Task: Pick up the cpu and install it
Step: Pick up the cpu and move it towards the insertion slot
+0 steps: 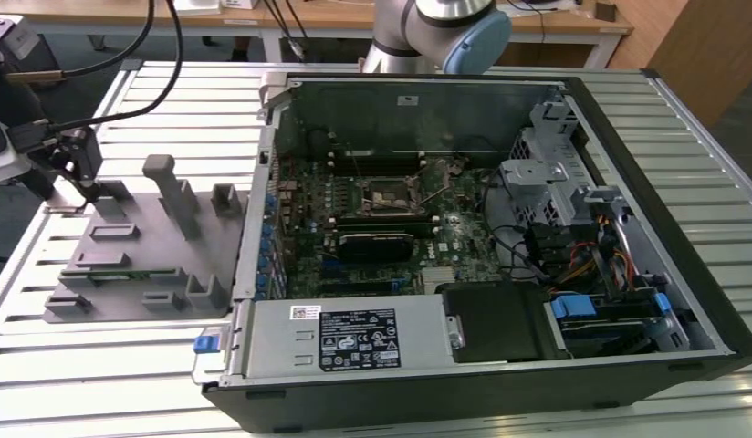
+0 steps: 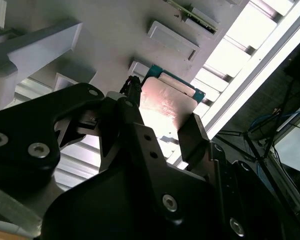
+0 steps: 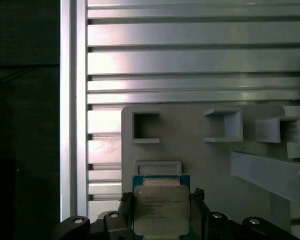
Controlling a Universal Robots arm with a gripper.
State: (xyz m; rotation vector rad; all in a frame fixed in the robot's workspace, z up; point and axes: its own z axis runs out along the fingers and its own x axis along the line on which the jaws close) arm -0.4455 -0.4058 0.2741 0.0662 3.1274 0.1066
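Item: the cpu [image 3: 160, 210], flat and square, with a dull silver-grey metal lid on a thin green board. You hold it in the gripper [image 3: 161, 196], whose black fingers [image 3: 126, 204] are clamped against two opposite edges.

Location: over a corner of the grey plastic tray [image 1: 132, 274], at the exterior view's left.

Tray contents: upright blocks, square pockets [image 3: 145, 126], and a thin green card [image 1: 120, 272] in one slot.

Support: ribbed aluminium table [image 1: 96, 365].

Centre of the exterior view: open black computer case [image 1: 474, 406] containing a green motherboard [image 1: 351, 265] with a square socket [image 1: 392, 196].
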